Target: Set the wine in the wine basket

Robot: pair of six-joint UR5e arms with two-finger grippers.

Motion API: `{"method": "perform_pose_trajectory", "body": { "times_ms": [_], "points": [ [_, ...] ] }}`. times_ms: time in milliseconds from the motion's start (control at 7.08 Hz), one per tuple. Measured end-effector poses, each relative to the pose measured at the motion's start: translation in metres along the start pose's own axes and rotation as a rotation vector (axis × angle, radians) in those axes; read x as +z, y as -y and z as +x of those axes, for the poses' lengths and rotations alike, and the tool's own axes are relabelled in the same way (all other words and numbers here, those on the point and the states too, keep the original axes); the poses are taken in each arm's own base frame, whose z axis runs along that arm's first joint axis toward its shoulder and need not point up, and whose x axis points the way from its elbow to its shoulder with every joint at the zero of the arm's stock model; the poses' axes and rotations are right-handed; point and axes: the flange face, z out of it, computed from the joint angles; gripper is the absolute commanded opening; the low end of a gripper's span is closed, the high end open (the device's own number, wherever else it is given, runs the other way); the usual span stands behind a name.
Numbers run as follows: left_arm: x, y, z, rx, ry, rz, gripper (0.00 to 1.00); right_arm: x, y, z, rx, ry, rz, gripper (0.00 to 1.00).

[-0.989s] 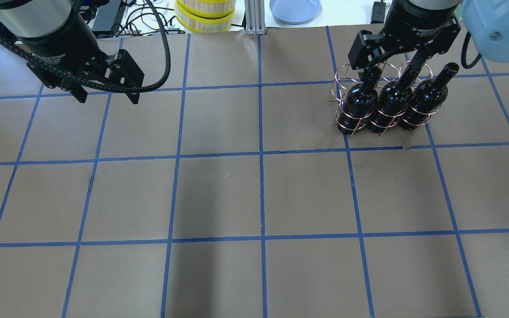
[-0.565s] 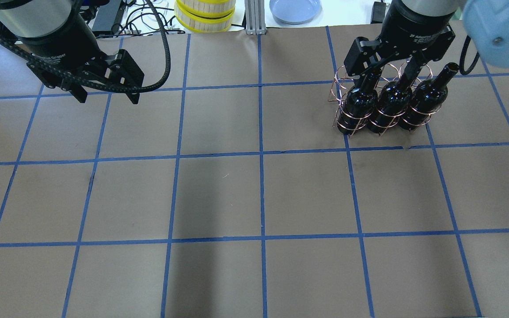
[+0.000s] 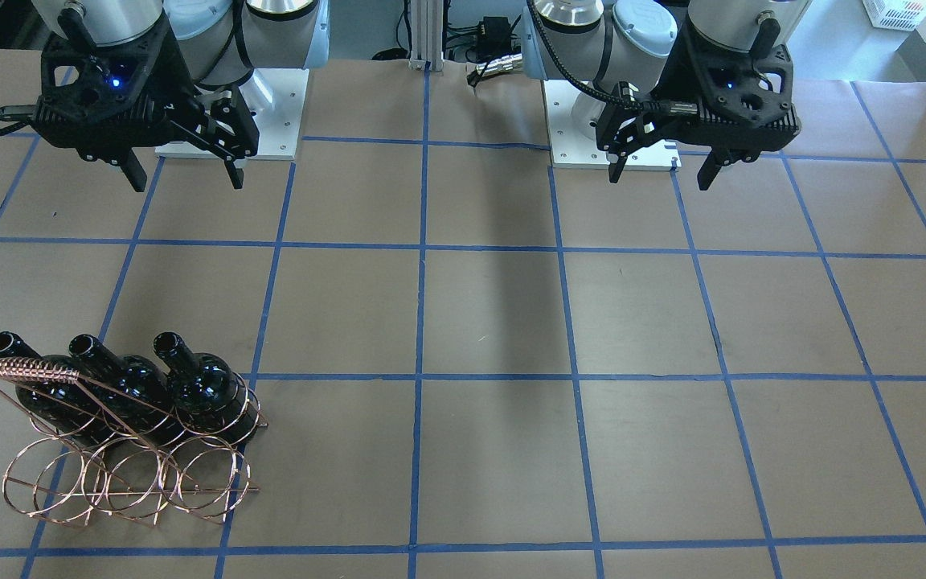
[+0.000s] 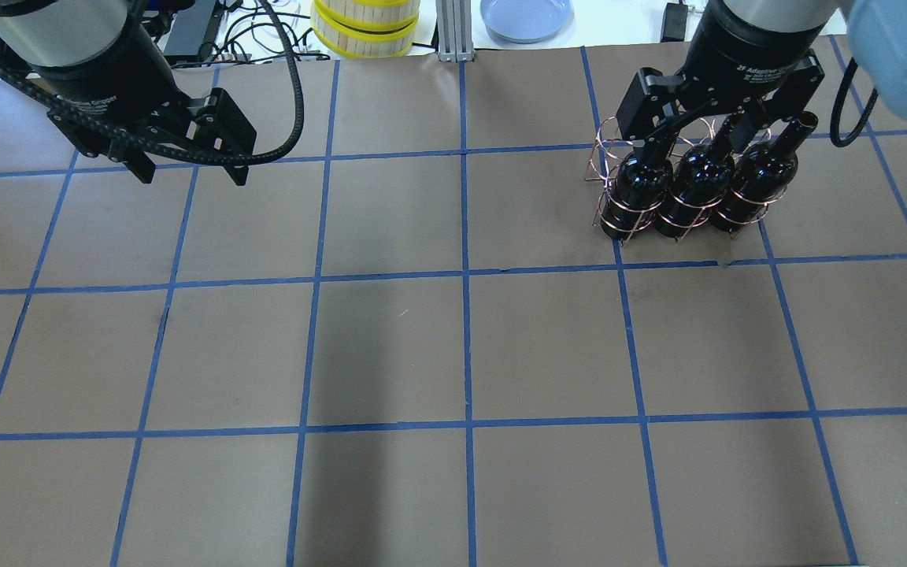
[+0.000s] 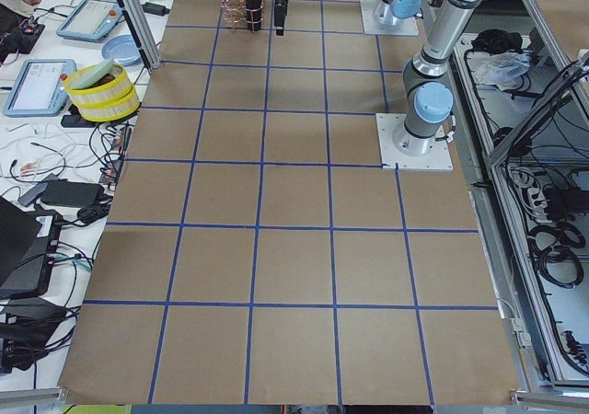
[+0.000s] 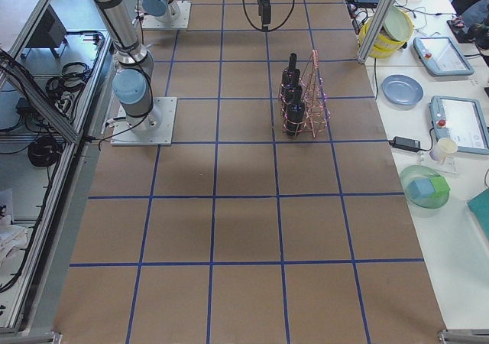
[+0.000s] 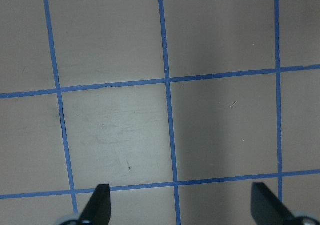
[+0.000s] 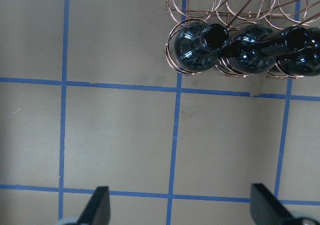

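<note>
Three glossy black wine bottles (image 4: pixel 697 177) stand upright side by side in one row of the rose-gold wire wine basket (image 4: pixel 603 150) at the table's far right, necks up. They also show in the front view (image 3: pixel 202 386) with the basket (image 3: pixel 125 482) and its coiled handle, and in the right wrist view (image 8: pixel 197 45). My right gripper (image 4: pixel 701 130) is open and empty, well above the table on the robot's side of the basket (image 3: pixel 187 178), touching nothing. My left gripper (image 4: pixel 192 175) is open and empty over bare table at the far left (image 3: pixel 659 177).
Beyond the table's far edge stand a yellow-banded round container (image 4: pixel 365 27), a blue plate (image 4: pixel 526 16) and an aluminium post (image 4: pixel 453 31). The two arm base plates (image 3: pixel 270 112) sit at the robot's edge. Brown paper with blue tape lines covers the table.
My right gripper has shifted slightly above the basket, ending a little nearer the robot, still open. The bottles, the basket and my left arm have not moved.
</note>
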Motion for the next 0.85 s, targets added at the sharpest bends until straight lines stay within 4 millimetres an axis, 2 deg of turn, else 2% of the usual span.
{"method": "perform_pose_trajectory", "body": {
  "times_ms": [847],
  "points": [
    [0.0, 0.0, 0.0002, -0.001, -0.002, 0.0, 1.0, 0.0012, -0.0004, 0.0004, 0.015, -0.004, -0.006, 1.0]
  ]
}}
